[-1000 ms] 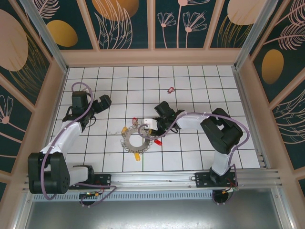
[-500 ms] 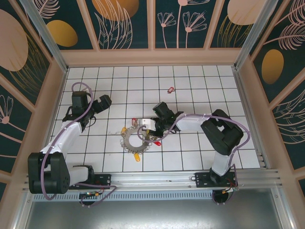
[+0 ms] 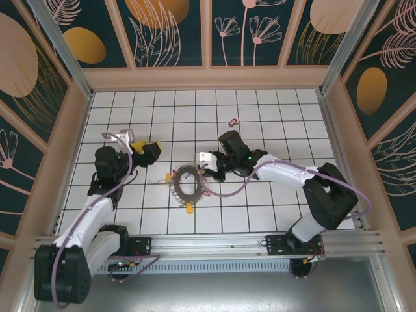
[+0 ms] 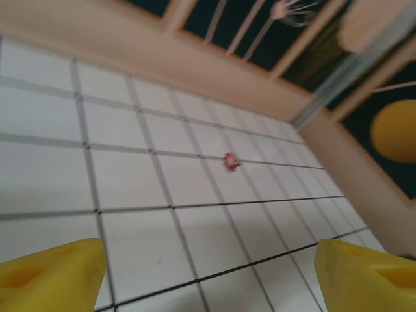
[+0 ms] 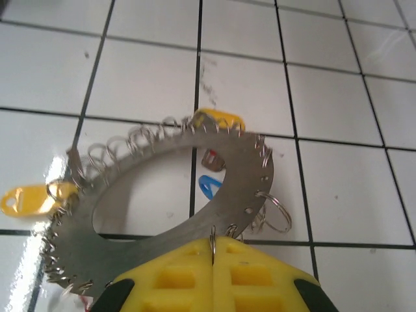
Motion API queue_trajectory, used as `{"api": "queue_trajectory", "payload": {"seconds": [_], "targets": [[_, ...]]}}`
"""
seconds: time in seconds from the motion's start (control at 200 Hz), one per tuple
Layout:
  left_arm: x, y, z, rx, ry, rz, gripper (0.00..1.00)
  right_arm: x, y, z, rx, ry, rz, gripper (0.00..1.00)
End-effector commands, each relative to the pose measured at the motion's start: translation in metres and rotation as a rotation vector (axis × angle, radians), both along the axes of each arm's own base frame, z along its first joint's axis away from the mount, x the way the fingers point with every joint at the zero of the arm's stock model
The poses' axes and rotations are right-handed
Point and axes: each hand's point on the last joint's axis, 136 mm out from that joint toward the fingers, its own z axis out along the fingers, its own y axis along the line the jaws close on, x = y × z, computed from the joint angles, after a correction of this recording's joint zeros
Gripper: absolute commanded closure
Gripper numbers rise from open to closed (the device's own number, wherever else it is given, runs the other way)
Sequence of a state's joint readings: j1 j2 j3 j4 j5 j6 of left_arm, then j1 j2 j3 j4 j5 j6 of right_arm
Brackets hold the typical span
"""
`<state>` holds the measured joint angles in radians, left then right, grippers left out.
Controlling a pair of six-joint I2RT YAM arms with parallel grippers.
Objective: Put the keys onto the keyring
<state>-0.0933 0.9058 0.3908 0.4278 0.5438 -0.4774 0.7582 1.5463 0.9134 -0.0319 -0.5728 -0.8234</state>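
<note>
The keyring is a flat grey metal ring fringed with small wire loops, tilted, with its gripped side lifted off the white tiled floor. Yellow tags hang from its edge, and a blue tag shows through its hole. My right gripper is shut on a wire loop at the keyring's near edge. In the top view the right gripper sits at its upper right side. One red-tagged key lies alone further back, also ahead of my left gripper as a small red key. The left gripper is open and holds nothing.
Wooden walls and metal posts frame the tiled floor on three sides. An aluminium rail carries both arm bases at the near edge. A yellow tag sticks out of the keyring toward the rail.
The right gripper closed on the keyring's edge and rose, tilting the ring. The left arm swung nearer and its gripper turned toward the ring, its jaws narrowing a little.
</note>
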Motion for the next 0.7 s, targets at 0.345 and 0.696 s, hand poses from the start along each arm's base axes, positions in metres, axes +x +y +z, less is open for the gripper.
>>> {"api": "queue_trajectory", "payload": {"seconds": [0.345,0.696], "targets": [[-0.129,-0.092,0.004,0.382,-0.63,-0.824,0.35,-0.035,0.009,0.09,0.168,0.066,0.227,1.0],[-0.115,-0.11,0.012,0.453,-0.706,-0.743,0.62,-0.042,0.015,0.108,0.202,0.036,0.213,1.0]]}}
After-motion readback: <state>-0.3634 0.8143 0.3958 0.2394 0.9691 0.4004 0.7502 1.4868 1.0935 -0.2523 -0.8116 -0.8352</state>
